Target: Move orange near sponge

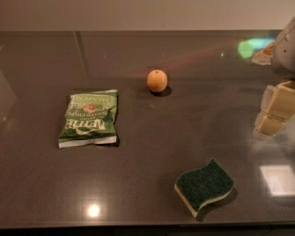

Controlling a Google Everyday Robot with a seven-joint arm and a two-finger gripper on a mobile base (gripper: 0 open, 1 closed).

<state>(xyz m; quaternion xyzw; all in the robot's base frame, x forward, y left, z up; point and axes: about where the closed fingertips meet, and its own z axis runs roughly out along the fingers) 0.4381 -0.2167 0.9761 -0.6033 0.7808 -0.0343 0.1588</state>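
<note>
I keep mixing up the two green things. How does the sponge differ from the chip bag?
The wavy-edged dark green scrub sponge is thick, with pale yellow foam beneath; the flat green chip bag is thin and larger. The sponge lies front right, the bag at left. Both rest on the dark table. The pincer hangs at the right edge, touching neither.

Dark grey, glossy tabletop (152, 147) across nearly the whole view, with a plain pale beige wall (138, 14) as a narrow band along the far edge. Warm, dim lighting, mirrored in the polished surface as a small round glare spot (93, 210) near the front left, a pale square patch (278, 179) near the front right and a green glint (249, 47) far right by the back edge. At the right border, above the tabletop, the tool (275, 110), pale and blocky.
</note>
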